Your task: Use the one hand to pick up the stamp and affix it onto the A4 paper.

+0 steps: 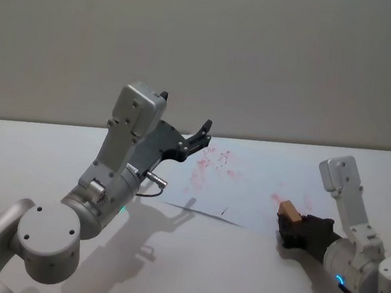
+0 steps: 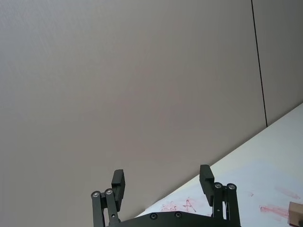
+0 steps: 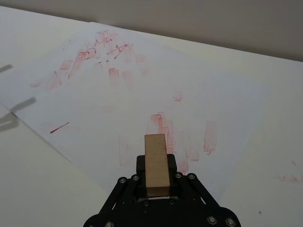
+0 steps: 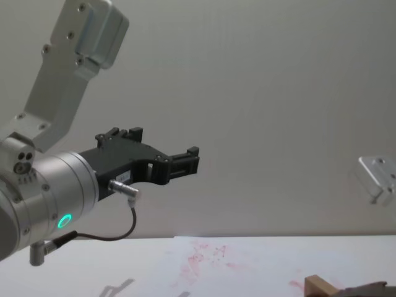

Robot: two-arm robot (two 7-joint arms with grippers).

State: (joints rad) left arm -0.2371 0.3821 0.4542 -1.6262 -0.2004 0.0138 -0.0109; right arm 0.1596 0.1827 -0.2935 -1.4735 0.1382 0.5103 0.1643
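The jaws of the right gripper [image 3: 156, 182] are closed on the stamp [image 3: 155, 161]. They hold the wooden block by its two long sides, and one end projects forward past the jaws. The stamp is low over the near right part of the A4 paper [image 3: 142, 90], just inside the sheet's near edge and beside a cluster of red blotches. Whether its inked face touches the sheet cannot be told.

The step in hand appears to be the press. Recommended procedure:

1. Keep the stamp face parallel to the sheet.
2. Drive straight down.
3. Lift straight up. Any sideways drag is likely to smear the print or shift the loose sheet.

Edges: the near edge of the paper lies close under the right gripper, so a print set further back toward the robot could fall partly onto the table [image 1: 41, 151]. Less-marked paper lies toward the middle of the sheet.

Clearance: the left gripper [image 2: 162, 182] hangs raised above the far left part of the sheet, jaws wide and holding nothing, well apart from the stamp. Bare table to the right gives room for withdrawal.
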